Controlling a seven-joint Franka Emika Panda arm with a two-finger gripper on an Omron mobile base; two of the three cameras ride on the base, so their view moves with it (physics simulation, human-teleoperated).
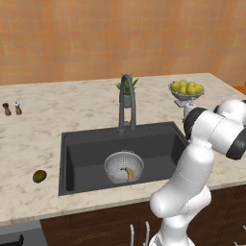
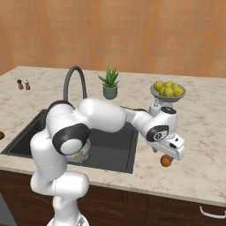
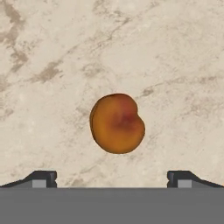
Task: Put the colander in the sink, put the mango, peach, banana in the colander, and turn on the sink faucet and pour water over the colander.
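Observation:
The silver colander (image 1: 124, 167) sits in the dark sink (image 1: 86, 153), and the banana (image 1: 129, 173) lies inside it. On the counter left of the sink rests the olive-green mango (image 1: 39, 176). Right of the sink, near the counter's front edge, the orange peach (image 2: 166, 161) lies on the marble. My gripper (image 2: 164, 154) hangs just above it and is open; in the hand view the peach (image 3: 117, 123) is centred ahead of the gripper (image 3: 112, 178). The gooseneck faucet (image 1: 127, 103) arches over the basin's back edge, and no stream shows from it.
A grey pedestal bowl of yellow fruit (image 2: 167, 90) stands behind the peach at the back right. A small potted plant (image 2: 109, 84) is beside the faucet. Two small shakers (image 1: 12, 108) stand at the far left. My arm stretches across the sink's right side.

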